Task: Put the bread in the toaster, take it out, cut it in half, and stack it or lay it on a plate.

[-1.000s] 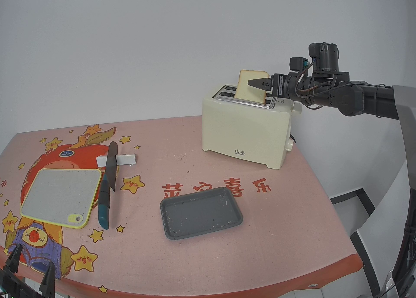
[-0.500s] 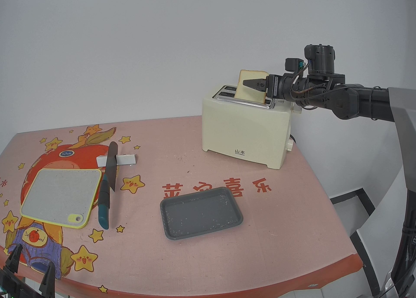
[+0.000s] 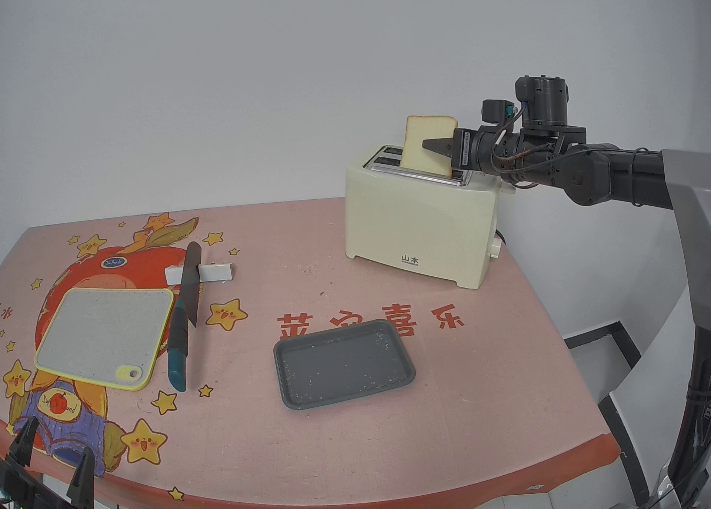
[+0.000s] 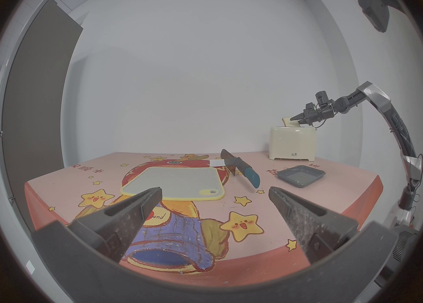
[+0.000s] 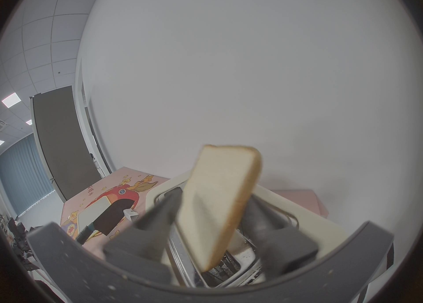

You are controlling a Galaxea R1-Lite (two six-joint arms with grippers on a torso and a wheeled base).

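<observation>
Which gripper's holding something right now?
Neither yet: the right gripper is closing on the bread at the toaster's top. The left gripper is open and empty.

Each kind counts a single piece: one toaster (image 3: 418,225); one bread slice (image 3: 426,131); one grey plate (image 3: 344,364); one cutting board (image 3: 104,336); one knife (image 3: 185,314); one small white block (image 3: 215,272); one table (image 3: 481,384).

Small dark characters mark the toaster's (image 3: 418,225) front. Four large red characters (image 3: 370,321) are printed on the table (image 3: 481,384) between toaster and tray (image 3: 343,364). A blue oval label (image 3: 112,262), far left, is too small to read.
</observation>
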